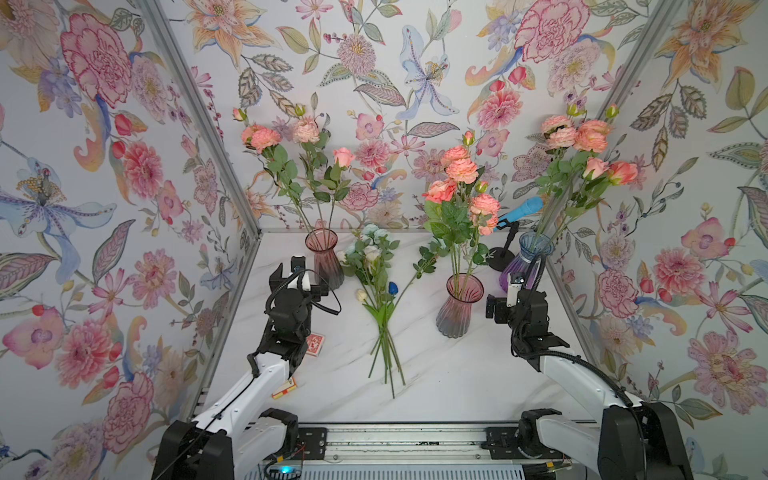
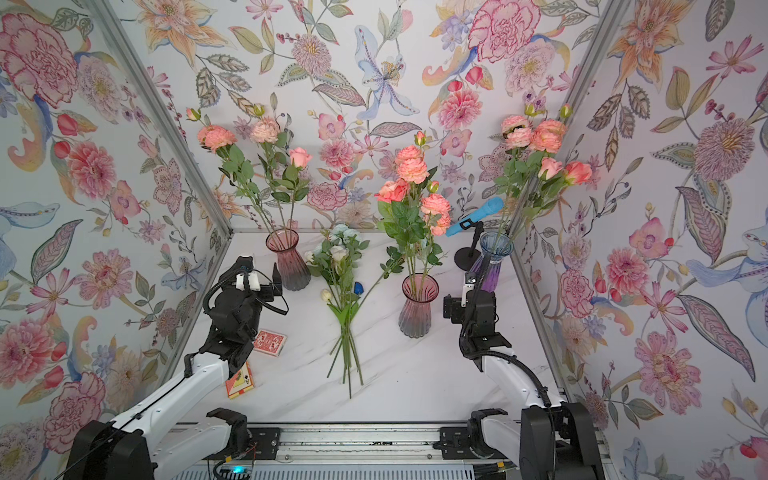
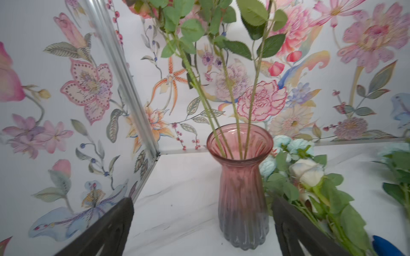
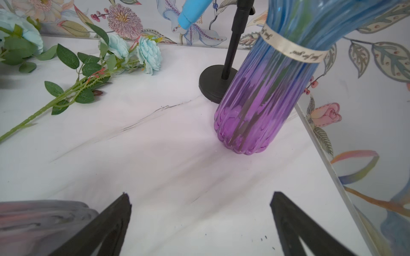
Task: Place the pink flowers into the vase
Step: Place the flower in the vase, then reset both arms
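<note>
Left tool (image 3: 201,200): jaws wide, empty, facing the rear pink vase (image 3: 240,188), not touching it. Right tool (image 4: 200,194): jaws wide, empty, over bare surface (image 4: 155,166), near the blue-purple vase (image 4: 266,99). Pink flowers (image 1: 457,174): three bunches, each standing stems-down in a vase; one in the rear pink vase, one in the front pink vase (image 1: 459,309), one in the blue-purple vase. White and pale blue bunch (image 1: 376,270): lying flat between the two pink vases. Blue microphone (image 1: 521,210): on a black stand beside the blue-purple vase. Red card pack (image 2: 270,341): beside the left arm.
</note>
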Robot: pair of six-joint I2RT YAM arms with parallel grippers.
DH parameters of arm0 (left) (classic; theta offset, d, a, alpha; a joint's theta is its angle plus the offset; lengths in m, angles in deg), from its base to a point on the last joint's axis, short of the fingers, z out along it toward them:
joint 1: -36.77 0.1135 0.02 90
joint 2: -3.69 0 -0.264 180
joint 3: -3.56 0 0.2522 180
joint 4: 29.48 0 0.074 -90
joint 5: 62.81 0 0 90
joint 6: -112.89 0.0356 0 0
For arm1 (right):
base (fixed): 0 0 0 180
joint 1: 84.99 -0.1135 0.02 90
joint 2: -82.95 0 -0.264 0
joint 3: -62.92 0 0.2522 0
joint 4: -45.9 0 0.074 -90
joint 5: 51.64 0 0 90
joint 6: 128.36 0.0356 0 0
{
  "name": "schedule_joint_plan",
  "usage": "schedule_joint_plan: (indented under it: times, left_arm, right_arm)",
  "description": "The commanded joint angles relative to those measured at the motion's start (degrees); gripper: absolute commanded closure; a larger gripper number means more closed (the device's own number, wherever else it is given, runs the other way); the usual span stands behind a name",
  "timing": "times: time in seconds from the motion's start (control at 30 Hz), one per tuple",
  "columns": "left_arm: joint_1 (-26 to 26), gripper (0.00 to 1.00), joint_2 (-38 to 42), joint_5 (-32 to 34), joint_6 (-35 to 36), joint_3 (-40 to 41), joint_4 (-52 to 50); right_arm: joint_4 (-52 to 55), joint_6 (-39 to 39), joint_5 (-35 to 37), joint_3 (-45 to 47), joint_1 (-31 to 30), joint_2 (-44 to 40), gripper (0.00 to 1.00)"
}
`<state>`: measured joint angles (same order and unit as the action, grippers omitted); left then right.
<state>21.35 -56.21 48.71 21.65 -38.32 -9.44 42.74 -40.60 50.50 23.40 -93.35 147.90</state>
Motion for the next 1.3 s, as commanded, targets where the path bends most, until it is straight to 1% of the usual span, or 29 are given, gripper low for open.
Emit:
schedule_joint_plan:
  times: [0.0, 0.03, 0.13, 0.23, 0.37, 0.47, 0.57, 0.6, 0.63, 0.7, 0.77, 0.9, 1.0, 1.03, 1.13, 1.2, 1.23, 1.27]
  left_arm:
    - [1.2, 0.0, -0.7, 13.8, 3.7, 3.4, 2.3]
    - [1.7, 0.0, -1.3, 14.7, 3.8, 4.4, 3.1]
    - [3.6, 0.0, -4.7, 15.6, 4.8, 9.1, 9.7]
    - [5.0, 0.0, -8.9, 15.3, 2.1, 9.6, 11.3]
    - [5.7, 0.0, -13.8, 13.0, 0.4, 9.1, 13.9]
    - [6.2, 0.0, -16.6, 10.1, -0.1, 9.7, 16.9]
    - [7.3, 0.0, -19.0, 8.6, -0.1, 10.9, 21.2]
    - [7.7, 0.0, -19.2, 7.9, -0.6, 10.2, 20.1]
    - [8.4, 0.0, -20.0, 7.0, -0.4, 10.6, 23.4]
    - [9.5, 0.0, -20.6, 3.8, -0.8, 10.7, 24.7]
    - [10.3, 0.0, -21.0, 2.6, -1.5, 10.7, 25.9]
    - [13.0, 0.0, -22.0, -0.5, -3.2, 11.5, 30.2]
    - [14.8, 0.0, -24.2, -1.7, -3.8, 13.8, 37.5]
    - [14.7, 0.0, -23.9, -1.9, -4.0, 13.5, 35.8]
    - [14.7, 0.0, -24.2, -3.6, -3.5, 14.3, 38.0]
    - [14.7, 0.0, -25.0, -7.3, -2.3, 15.2, 40.2]
    - [14.7, 0.0, -26.4, -9.0, -1.7, 16.4, 43.7]
    - [14.7, 0.0, -28.1, -8.5, -1.5, 17.4, 46.6]
  right_arm:
    - [-11.3, -3.3, 2.9, 0.9, 0.4, 0.9, 0.01]
    - [-11.6, -3.3, 3.0, 0.8, 0.5, 1.8, 0.01]
    - [-13.9, -3.2, 3.0, 1.0, 0.6, 4.6, 0.01]
    - [-15.7, -2.7, 2.3, 1.2, 0.6, 7.7, 0.01]
    - [-20.3, -2.0, 3.3, 4.0, 0.8, 8.9, 0.01]
    - [-24.2, -1.8, 3.1, 6.1, 1.7, 10.1, 0.01]
    - [-30.8, -1.9, 1.4, 7.6, 2.3, 12.3, 0.01]
    - [-31.5, -2.1, 0.8, 7.5, 2.4, 12.8, 0.01]
    - [-32.8, -2.6, -0.5, 7.4, 2.7, 13.5, 0.01]
    - [-34.7, -2.9, -1.3, 7.2, 3.1, 14.9, 0.0]
    - [-36.9, -1.5, -2.4, 7.5, 3.8, 16.1, 0.01]
    - [-47.1, -0.2, -2.3, 10.7, 4.5, 20.1, 0.01]
    - [-54.0, -0.2, -2.5, 12.8, 4.5, 23.5, 0.01]
    - [-55.9, -0.6, -2.3, 13.3, 4.5, 24.3, 0.01]
    - [-54.2, 0.2, -2.2, 13.2, 4.8, 23.5, 0.0]
    - [-53.8, 0.7, -2.2, 12.7, 5.3, 23.9, 0.01]
    - [-52.6, 1.3, -1.9, 12.3, 5.5, 23.7, 0.01]
    - [-52.3, 1.9, -1.2, 12.3, 5.8, 23.5, 0.0]
